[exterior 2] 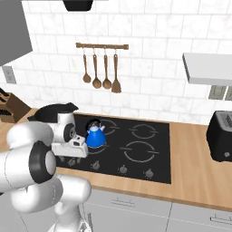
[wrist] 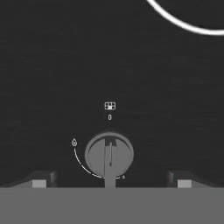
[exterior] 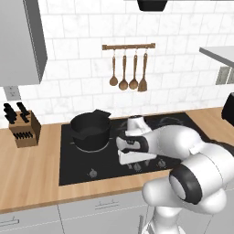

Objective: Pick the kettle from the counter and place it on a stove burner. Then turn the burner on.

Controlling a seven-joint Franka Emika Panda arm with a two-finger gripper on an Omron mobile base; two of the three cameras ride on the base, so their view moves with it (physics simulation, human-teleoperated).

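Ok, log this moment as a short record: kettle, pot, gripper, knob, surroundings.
kettle: blue kettle stands on a cooktop burner
pot: black pot on the large left burner
gripper: gripper open, fingers either side of a knob
knob: bar points toward the 0 mark
surroundings: knife block on the counter; toaster at right

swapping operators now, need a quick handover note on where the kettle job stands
Gripper: open, fingers apart either side of a round stove knob, low over the front edge of the cooktop.
Kettle: upright on a burner left of centre on the cooktop, off the counter.
Black pot: on the large left burner.
Done: kettle placed on a burner.
Left: close on the knob and turn it; the pictures do not show the burner as lit.
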